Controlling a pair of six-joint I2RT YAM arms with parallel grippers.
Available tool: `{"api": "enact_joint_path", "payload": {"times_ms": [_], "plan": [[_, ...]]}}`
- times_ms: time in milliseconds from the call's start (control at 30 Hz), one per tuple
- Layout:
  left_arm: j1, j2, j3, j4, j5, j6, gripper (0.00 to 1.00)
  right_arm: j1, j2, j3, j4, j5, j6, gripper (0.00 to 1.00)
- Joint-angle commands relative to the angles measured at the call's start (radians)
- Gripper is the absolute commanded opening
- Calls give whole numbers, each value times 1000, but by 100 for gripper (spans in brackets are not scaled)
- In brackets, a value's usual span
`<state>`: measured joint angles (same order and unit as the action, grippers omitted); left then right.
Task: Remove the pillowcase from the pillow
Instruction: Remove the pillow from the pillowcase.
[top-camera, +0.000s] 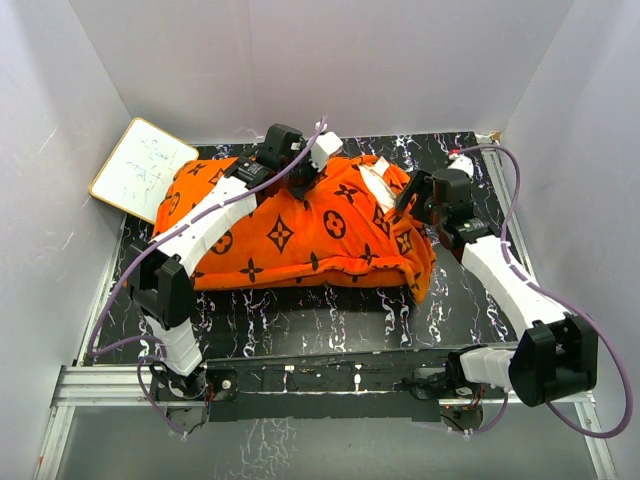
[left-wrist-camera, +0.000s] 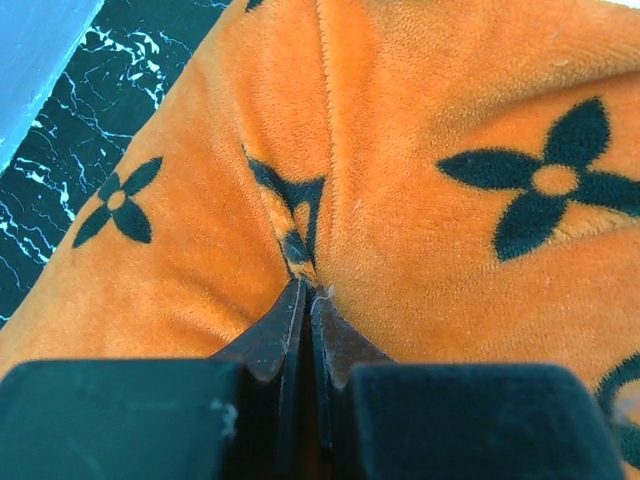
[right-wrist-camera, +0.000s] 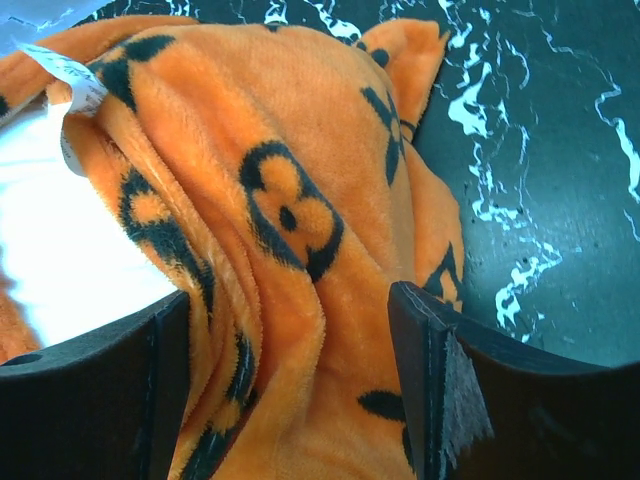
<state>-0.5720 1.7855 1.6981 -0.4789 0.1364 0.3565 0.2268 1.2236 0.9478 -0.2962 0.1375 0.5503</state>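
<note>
Top view: mounting rail (top-camera: 330, 378) nearest, at the near edge, both arms reaching out over the black marbled table (top-camera: 330, 320). Pillowcase (top-camera: 300, 235) lies mid-table, bright orange with black flower and diamond motifs, bulging, so most of the pillow (top-camera: 377, 183) looks to be inside. Only a white sliver shows at the far right end, by the opening. Left gripper (top-camera: 305, 165) sits on the far edge of the cover, right gripper (top-camera: 412, 195) at the right end. Whiteboard (top-camera: 140, 170) leans in the far left corner, apart from the work. Left wrist view: left gripper (left-wrist-camera: 308, 295) has its jaws pressed together on a raised ridge of the plush, and the fabric puckers up into the pinch. Cover only, no white seen in the pinch. Right wrist view: right gripper (right-wrist-camera: 290, 310) has its jaws spread wide, with bunched orange fabric lying loose between them, not clamped. White pillow (right-wrist-camera: 60, 250) is exposed at left where the hem has rolled back, and a white label (right-wrist-camera: 65, 75) sticks out at the hem. Judgement: early stage, opening peeled a little. Bulk of the pull-off is not yet done, with nearly the whole cushion left to come out.
</note>
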Motion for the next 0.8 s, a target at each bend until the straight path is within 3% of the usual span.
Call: {"api": "enact_joint_path", "payload": {"times_ms": [0,133,300,333,533,767], "plan": [[38,-40,-42,-213,-34,5,0,-29,74,99,29,3,-96,74],[38,-53,-14,-250,34,-13,0,-30,184,132,19,-10,-116,60],[37,-60,98,-287,105,-30,0,-29,230,201,51,58,-160,13],[38,-60,122,-284,113,-29,0,-29,216,205,89,67,-170,9],[35,5,302,-179,149,-31,1,-29,138,272,362,-57,-225,8],[-1,118,494,-6,167,3,14,-4,170,374,457,-204,-252,8]]}}
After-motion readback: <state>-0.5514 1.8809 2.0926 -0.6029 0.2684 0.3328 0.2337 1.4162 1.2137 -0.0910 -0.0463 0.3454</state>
